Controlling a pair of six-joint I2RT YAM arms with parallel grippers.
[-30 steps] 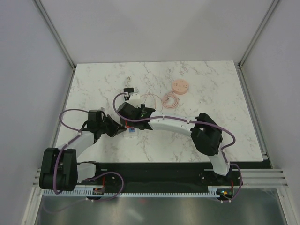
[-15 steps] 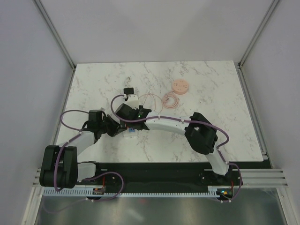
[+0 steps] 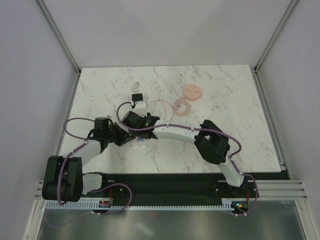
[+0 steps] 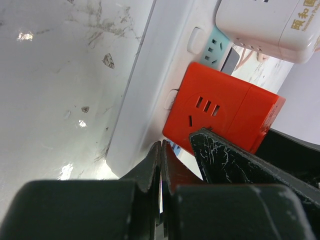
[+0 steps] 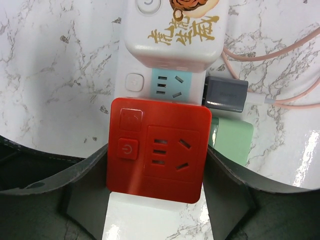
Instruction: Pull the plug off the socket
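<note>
The socket [image 5: 150, 220] is a long white power strip lying on the marble table; its near end [image 3: 140, 142] shows in the top view. A red cube plug [image 5: 160, 150] with a power button sits pushed into it. My right gripper [image 5: 157, 152] hangs over the strip from above, and its dark pads press against the plug's left and right sides. My left gripper [image 4: 161, 147] is shut with nothing in it; its tips rest at the strip's near end [image 4: 150, 90], just beside the red plug [image 4: 215, 112]. A right finger [image 4: 235, 160] shows there too.
Further along the strip sit a white adaptor [image 5: 172, 40] with gold lettering, a grey charger [image 5: 226, 93] with a pink cable, and a pale green block [image 5: 232, 137]. A round pink disc [image 3: 192, 92] and its coiled cable [image 3: 181, 106] lie behind on the right.
My right gripper's jaws have narrowed round the red plug and the right arm has shifted slightly left. The left arm has stayed put.
</note>
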